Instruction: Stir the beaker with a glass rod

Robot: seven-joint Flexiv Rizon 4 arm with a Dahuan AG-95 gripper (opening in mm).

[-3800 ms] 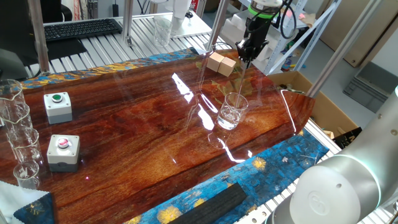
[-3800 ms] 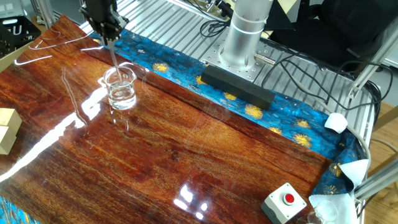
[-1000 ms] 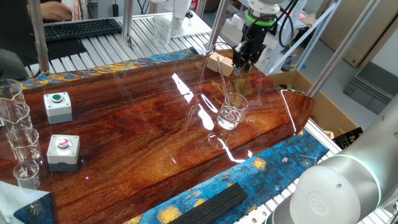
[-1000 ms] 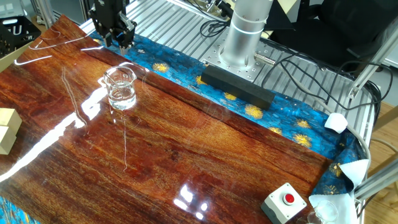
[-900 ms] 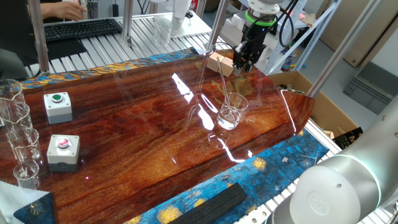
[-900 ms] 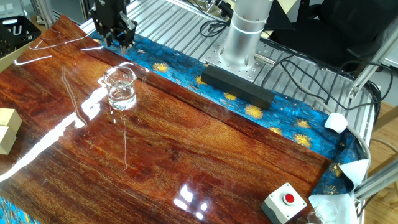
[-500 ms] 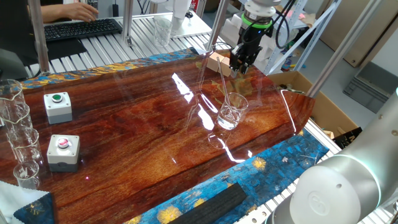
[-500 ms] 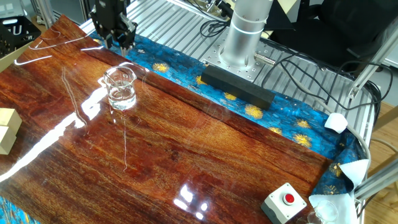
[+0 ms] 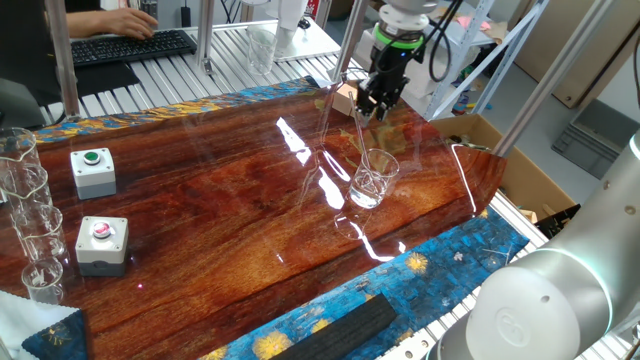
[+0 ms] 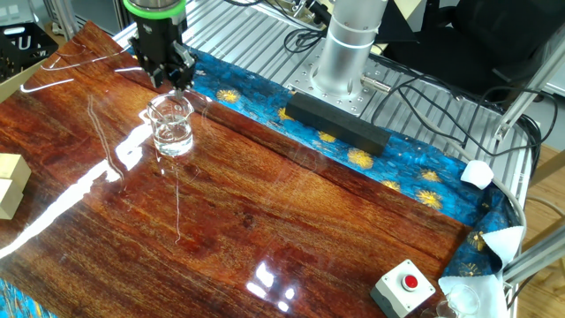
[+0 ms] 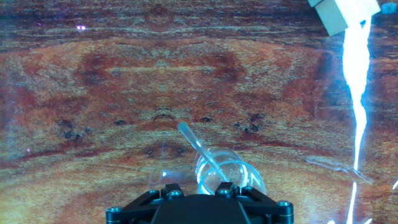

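Note:
The beaker point(image 9: 373, 180) is a short clear glass standing on the wooden table point(image 9: 200, 200). It also shows in the other fixed view point(image 10: 172, 125) and at the bottom of the hand view point(image 11: 230, 174). The glass rod point(image 9: 362, 140) stands loose in the beaker, leaning on its rim, its upper end up and to the left point(image 11: 193, 140). My gripper point(image 9: 374, 108) hangs just above and behind the beaker point(image 10: 172, 81), close to the rod's upper end. Its jaws stand apart and hold nothing. I cannot tell whether a finger touches the rod.
Wooden blocks point(image 10: 9, 181) lie behind the beaker point(image 11: 342, 14). Two button boxes point(image 9: 93, 170) point(image 9: 102, 243) and several tall glass vessels point(image 9: 25, 215) stand at the left. A black bar point(image 10: 335, 124) and the arm's base point(image 10: 349, 44) sit along the blue cloth edge. A cardboard box point(image 9: 500, 165) stands off the table.
The gripper let go of the rod earlier, leaving it leaning in the beaker. In the last second it has moved a little down and sideways, staying near the rod's upper end.

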